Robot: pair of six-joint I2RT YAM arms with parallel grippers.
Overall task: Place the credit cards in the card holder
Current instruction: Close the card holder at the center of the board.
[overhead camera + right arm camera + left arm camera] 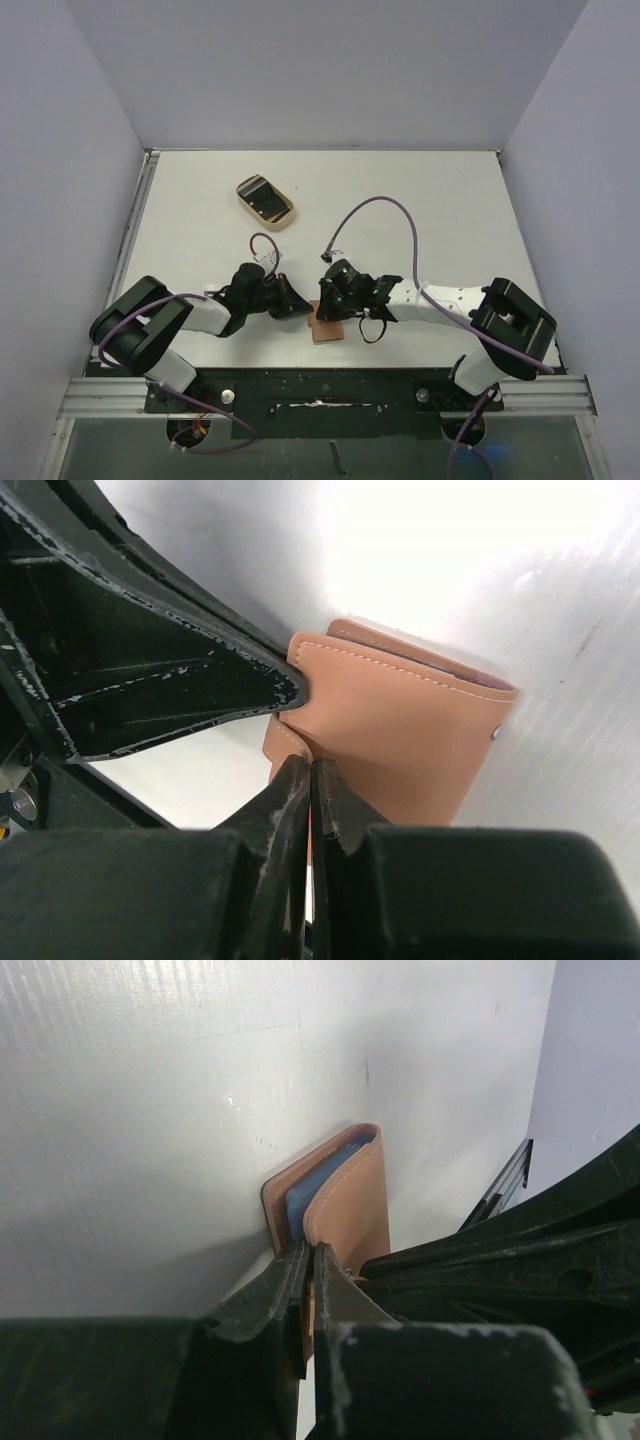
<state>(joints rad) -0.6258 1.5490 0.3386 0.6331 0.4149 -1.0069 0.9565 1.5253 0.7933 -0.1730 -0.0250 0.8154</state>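
Brown leather card holder (327, 330), lower centre, is being clamped in shut jaws of L gripper (308, 1258) & R gripper (308, 775); dark cards (266, 203) prob. still waiting in tan tray (243, 187).

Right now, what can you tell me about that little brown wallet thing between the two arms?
The card holder is a small tan-brown, leather-like bifold with pale stitching along its edges and a blue-grey lining. It is folded nearly shut, gaping slightly, and sits on the white table near the front edge, between the arms. The left gripper pinches the edge of one flap, and the right gripper pinches another edge.
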